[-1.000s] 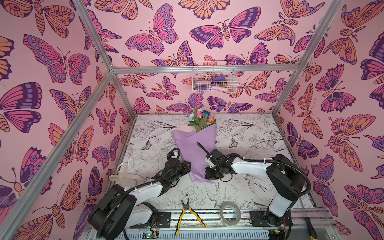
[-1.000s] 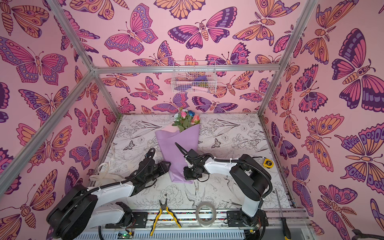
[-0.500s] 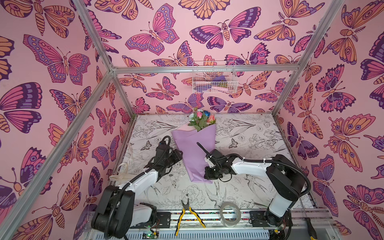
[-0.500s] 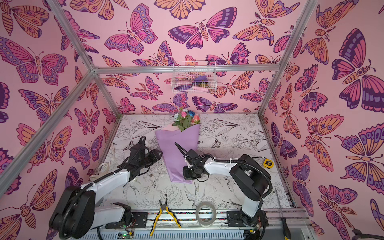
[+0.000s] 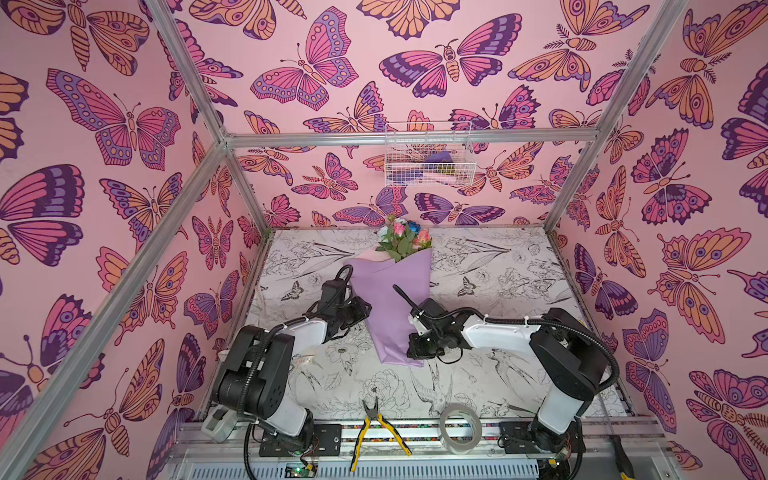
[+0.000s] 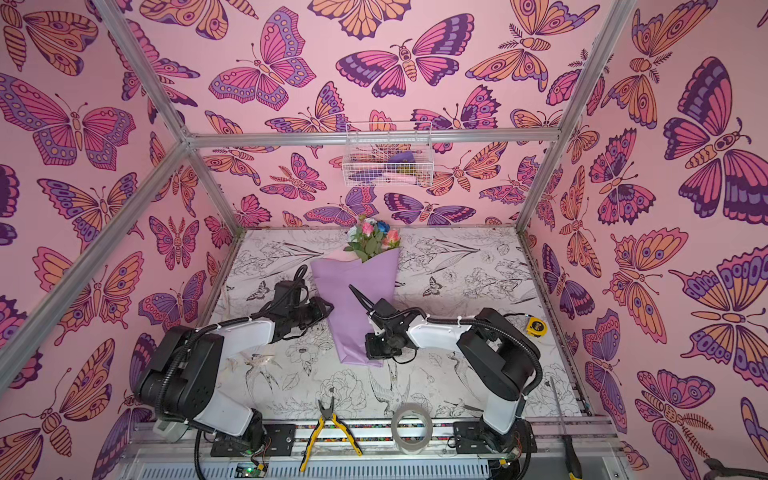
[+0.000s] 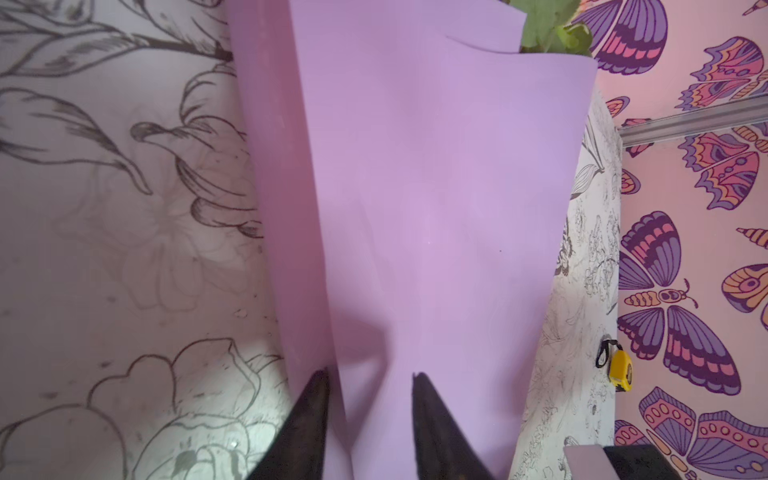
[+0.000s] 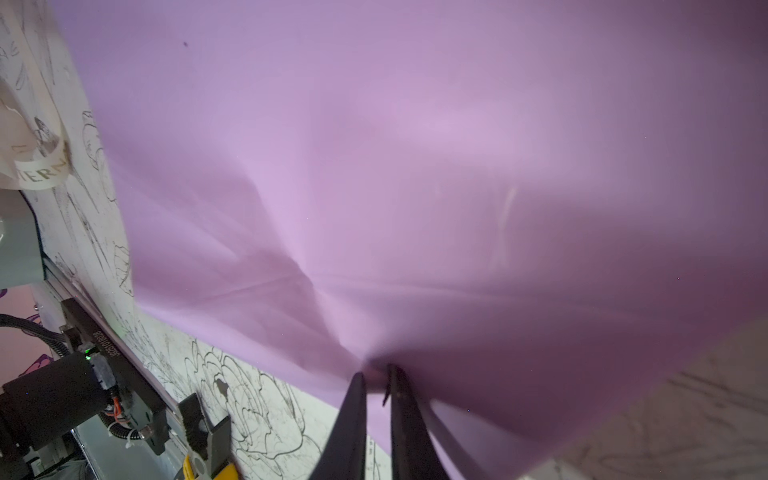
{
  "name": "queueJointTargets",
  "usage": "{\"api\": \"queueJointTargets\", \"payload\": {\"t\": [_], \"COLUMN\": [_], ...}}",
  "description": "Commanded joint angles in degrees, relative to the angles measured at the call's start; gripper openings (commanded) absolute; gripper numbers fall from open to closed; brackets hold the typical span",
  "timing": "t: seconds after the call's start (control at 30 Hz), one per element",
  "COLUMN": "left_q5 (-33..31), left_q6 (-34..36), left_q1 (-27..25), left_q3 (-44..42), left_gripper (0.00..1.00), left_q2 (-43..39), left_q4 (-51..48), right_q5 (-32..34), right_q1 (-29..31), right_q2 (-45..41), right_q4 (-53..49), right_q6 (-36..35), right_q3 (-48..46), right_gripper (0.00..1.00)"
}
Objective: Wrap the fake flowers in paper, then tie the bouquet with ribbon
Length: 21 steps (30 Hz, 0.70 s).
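The right gripper (image 8: 376,376) is pressed nearly together, pinching creased lilac paper near the bouquet's (image 5: 395,299) narrow end. The left gripper (image 7: 370,384) straddles the bouquet's other edge, jaws apart; I cannot tell whether they grip it. The lilac cone lies flat mid-table (image 5: 498,291), with the fake flowers (image 5: 405,239), pink, blue and coral among green leaves, at its wide far end. Cream printed ribbon (image 8: 41,174) lies beside the bouquet, not touching it.

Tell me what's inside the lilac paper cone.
Flower heads and green leaves poke out of the paper cone at its wide end. Anything deeper, such as stems, is covered by the paper and cannot be seen.
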Motion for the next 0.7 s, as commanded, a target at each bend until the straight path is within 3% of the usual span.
{"api": "queueJointTargets", "payload": {"t": [0.0,0.2,0.4,0.67], "left_q5": [1.8,1.4,3.0,4.6], "left_q6": [1.2,2.2,3.4,2.3], "left_q1": [0.6,1.7,2.6,2.7], "left_q3": [1.0,1.7,2.8,2.7], "left_gripper": [0.24,0.00,0.00,0.00], "left_q2": [1.7,5.3,8.2,10.2], "left_q4": [1.5,2.2,2.3,4.0], "right_q5": [0.5,-0.3,-2.2,-6.1], "right_q1": [0.5,0.5,0.3,0.8], "right_q2": [1.2,0.2,-1.9,-1.5], "right_q4": [-0.5,-0.1,1.2,4.7], "right_q6": [1.1,1.7,2.8,3.3], "right_q3": [0.5,0.5,1.0,2.8], "right_gripper": [0.15,0.19,0.24,0.22]}}
